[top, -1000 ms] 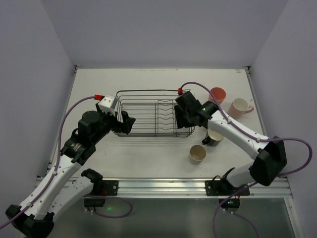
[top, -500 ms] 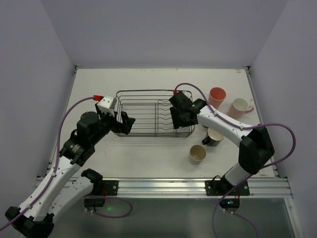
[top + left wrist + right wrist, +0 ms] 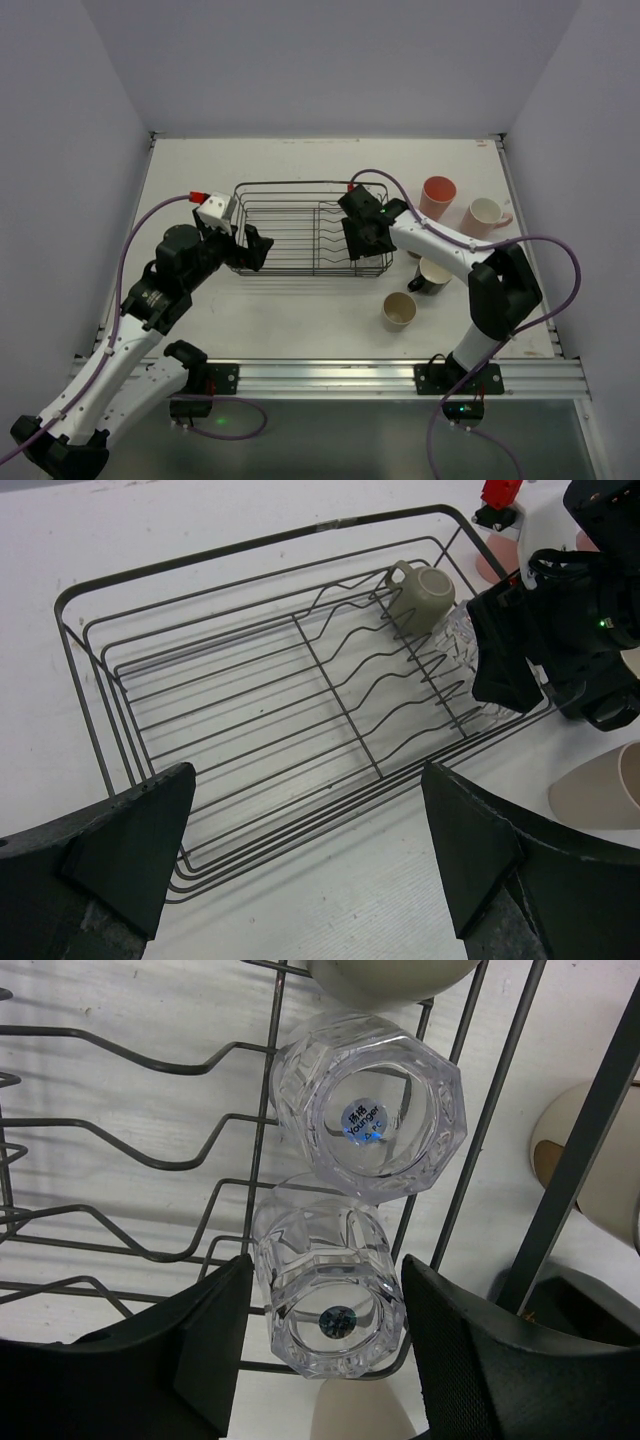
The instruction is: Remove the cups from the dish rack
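Observation:
The dark wire dish rack [image 3: 290, 235] stands mid-table. In the right wrist view two clear glasses lie at its right end: one [image 3: 370, 1110] farther off, one [image 3: 330, 1300] between my fingers. A grey-olive cup [image 3: 420, 592] lies beside them. My right gripper [image 3: 325, 1270] is open, its fingers flanking the nearer glass; it shows over the rack's right end in the top view [image 3: 360, 238]. My left gripper [image 3: 305, 780] is open and empty at the rack's left end [image 3: 250, 245]. On the table stand the coral tumbler [image 3: 438, 193], pale pink mug [image 3: 483, 215], black mug [image 3: 432, 275], tan cup [image 3: 399, 311] and one more cup.
The five unloaded cups cluster right of the rack, close to my right arm. The rack's wavy dividers [image 3: 400, 670] run along its right half. Grey walls enclose the table on three sides; a metal rail [image 3: 330, 375] runs along the near edge.
My right gripper has shifted left and lower over the rack's right end, and its arm has folded in closer. The left arm has not moved.

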{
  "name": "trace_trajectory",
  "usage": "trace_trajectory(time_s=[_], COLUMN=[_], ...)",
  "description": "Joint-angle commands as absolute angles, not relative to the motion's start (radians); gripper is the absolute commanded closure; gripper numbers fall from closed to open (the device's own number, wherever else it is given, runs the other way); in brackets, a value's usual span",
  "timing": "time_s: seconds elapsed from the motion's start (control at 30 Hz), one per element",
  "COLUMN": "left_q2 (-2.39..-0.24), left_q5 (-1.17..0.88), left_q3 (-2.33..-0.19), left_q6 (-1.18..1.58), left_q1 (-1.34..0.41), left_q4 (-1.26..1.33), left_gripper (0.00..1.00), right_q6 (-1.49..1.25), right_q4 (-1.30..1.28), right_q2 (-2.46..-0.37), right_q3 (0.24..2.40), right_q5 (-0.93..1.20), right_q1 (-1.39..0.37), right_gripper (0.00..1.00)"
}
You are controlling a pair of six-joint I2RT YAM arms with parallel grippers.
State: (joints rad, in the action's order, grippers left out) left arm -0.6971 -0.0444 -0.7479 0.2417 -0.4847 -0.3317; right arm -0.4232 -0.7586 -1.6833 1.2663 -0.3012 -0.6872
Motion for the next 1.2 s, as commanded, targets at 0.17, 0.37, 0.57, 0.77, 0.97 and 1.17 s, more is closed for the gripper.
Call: trace_trajectory(time_s=[0.17,0.37,0.57,0.77,0.97,1.17], left_q2=[-0.709,-0.719,-0.707,-0.703,-0.741,-0.779], left_q5=[-0.046,-0.102,-0.265,-0.573,-0.649,-0.707], left_q3=[-0.746,-0.761,-0.784,-0.629,-0.532,-0.517], left_q6=[0.213,0.239,0.363,0.688,0.946,0.997], left_q1=[-0.485,-0.485,-0.485,-0.485,-0.488,-0.492], left_q4=[-0.324,-0.305,-0.230,0.199,0.457,0.564], left_gripper=[0.01,0.01,0.09,0.23,0.32,0.33], right_q6=[-0.410,-0.407,-0.407,-0.537,-0.682,-0.726], right_q4=[-0.716,-0.680,-0.586,-0.118,0.132,0.212], right_q2=[-1.648,-1.470,-1.246,-0.973,-0.965,-1.032], right_q3=[1.305,1.299,1.241,0.987,0.907,0.882], right_q5=[-0.339,-0.322,-0.212,0.161,0.398,0.442], right_q1=[-0.678,-0.687,-0.698,-0.696,-0.706,-0.722], right_gripper=[0.64,0.74,0.74,0.74,0.74,0.74])
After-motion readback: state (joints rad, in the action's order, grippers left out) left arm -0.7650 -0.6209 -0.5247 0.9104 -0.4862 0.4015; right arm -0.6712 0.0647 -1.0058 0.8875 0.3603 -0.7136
